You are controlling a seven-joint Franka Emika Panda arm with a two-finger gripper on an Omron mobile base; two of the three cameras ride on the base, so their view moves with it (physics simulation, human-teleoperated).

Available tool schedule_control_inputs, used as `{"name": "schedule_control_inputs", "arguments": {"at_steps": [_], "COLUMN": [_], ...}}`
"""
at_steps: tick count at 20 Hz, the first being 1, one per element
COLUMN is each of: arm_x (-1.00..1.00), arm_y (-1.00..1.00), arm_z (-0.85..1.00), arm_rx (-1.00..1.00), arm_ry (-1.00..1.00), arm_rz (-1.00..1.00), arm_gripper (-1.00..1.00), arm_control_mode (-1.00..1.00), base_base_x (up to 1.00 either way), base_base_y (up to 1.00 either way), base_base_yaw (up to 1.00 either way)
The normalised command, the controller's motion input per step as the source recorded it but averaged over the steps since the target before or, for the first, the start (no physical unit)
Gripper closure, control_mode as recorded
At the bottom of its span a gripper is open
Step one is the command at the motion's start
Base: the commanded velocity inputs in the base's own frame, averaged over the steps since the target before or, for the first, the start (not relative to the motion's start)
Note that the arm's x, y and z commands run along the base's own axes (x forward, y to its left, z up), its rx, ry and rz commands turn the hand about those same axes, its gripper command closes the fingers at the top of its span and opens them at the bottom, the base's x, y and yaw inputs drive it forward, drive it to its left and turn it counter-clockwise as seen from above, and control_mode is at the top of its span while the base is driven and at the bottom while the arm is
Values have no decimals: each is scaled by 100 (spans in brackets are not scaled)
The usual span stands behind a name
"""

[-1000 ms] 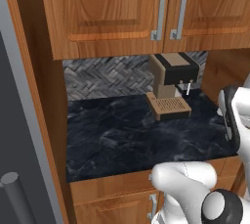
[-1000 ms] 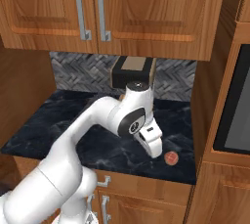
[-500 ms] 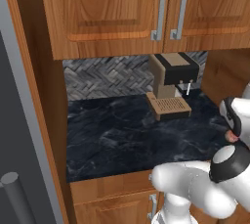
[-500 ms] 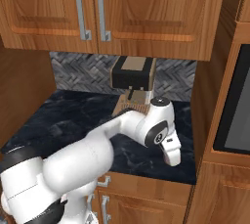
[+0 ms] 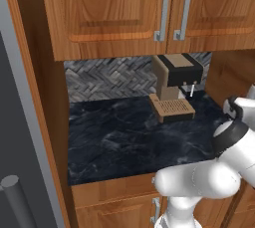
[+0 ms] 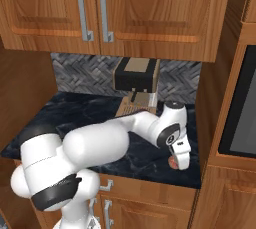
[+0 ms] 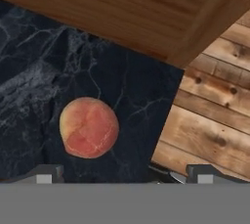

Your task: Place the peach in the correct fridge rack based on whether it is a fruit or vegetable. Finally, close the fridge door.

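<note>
The peach [image 7: 89, 127], round and pinkish-salmon, lies on the black marble counter [image 7: 34, 71] near its right front corner. My gripper [image 7: 126, 175] hangs just above it, open, with the fingertips [image 7: 46, 174] wide apart and nothing between them. The peach sits ahead of the tips, toward the left one. In the right base view the gripper [image 6: 180, 159] points down at the counter's edge and covers only the right part of the peach [image 6: 172, 162]. The fridge rack is out of view. A grey fridge door [image 5: 15, 122] with a round handle stands at the left edge of the left base view.
A brown coffee machine [image 5: 174, 85] [image 6: 136, 80] stands at the back of the counter under wooden wall cabinets [image 6: 125, 8]. A tall wooden cabinet with a dark oven [image 6: 245, 113] closes off the right side. Past the counter's edge lies the plank floor [image 7: 215, 120].
The arm has swung right and down toward the counter's right front corner. The gripper has come lower over the peach and now hides only its right part in the right base view. It stays open.
</note>
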Motion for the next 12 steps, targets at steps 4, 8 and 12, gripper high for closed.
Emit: {"name": "schedule_control_inputs", "arguments": {"at_steps": [4,8,12], "arm_x": [7,10,12], "arm_y": [0,0,0], "arm_z": [-34,-32,-26], "arm_rx": [2,1,0], "arm_ry": [0,0,0], "arm_rz": [1,0,0], "arm_gripper": [-100,-100,-100], "arm_control_mode": [-100,-100,-100], "base_base_x": [0,0,0], "base_base_y": [0,0,0], "base_base_yaw": [0,0,0]}}
